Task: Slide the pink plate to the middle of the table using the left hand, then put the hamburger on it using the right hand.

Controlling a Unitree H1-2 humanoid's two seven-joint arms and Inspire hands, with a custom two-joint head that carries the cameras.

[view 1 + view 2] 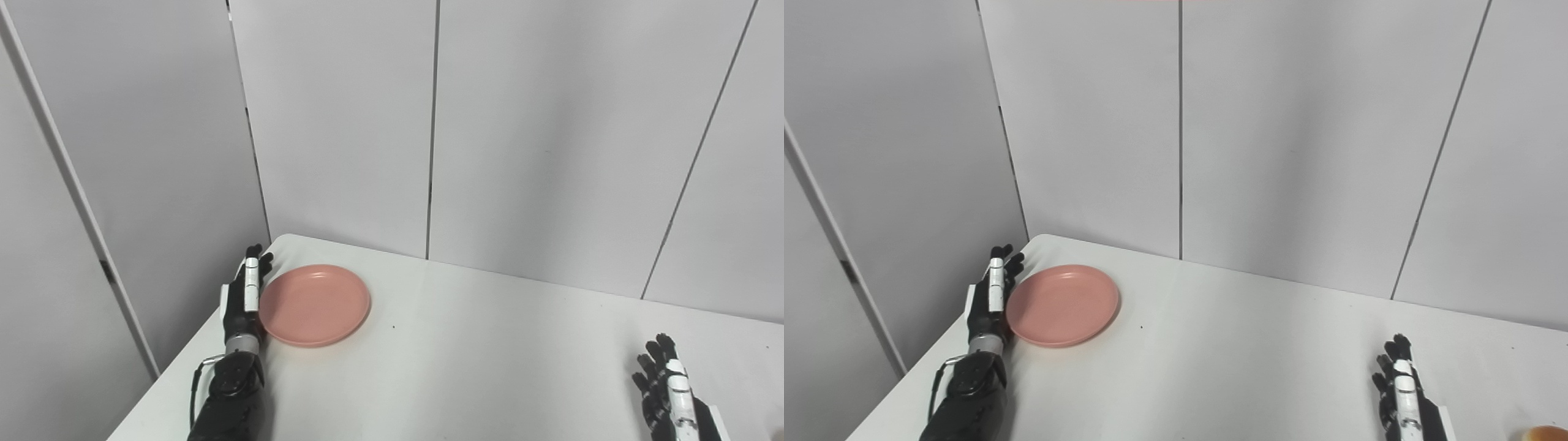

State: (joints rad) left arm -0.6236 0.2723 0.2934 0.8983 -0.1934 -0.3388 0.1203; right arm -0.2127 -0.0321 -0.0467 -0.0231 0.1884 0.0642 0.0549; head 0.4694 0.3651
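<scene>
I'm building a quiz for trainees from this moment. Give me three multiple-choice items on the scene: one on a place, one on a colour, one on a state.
1. Where is the plate?
A. far left part of the table
B. table's middle
C. beside the right hand

2. What colour is the plate?
A. blue
B. pink
C. green

3. What is on the plate?
A. a hamburger
B. a cup
C. nothing

Answers:
1 A: it lies near the table's far left corner, right beside the left hand.
2 B: its whole surface is pink.
3 C: the plate is bare; only the top of a bun-like thing, perhaps the hamburger, peeks in at the bottom right edge of the right eye view, past the right hand.
</scene>
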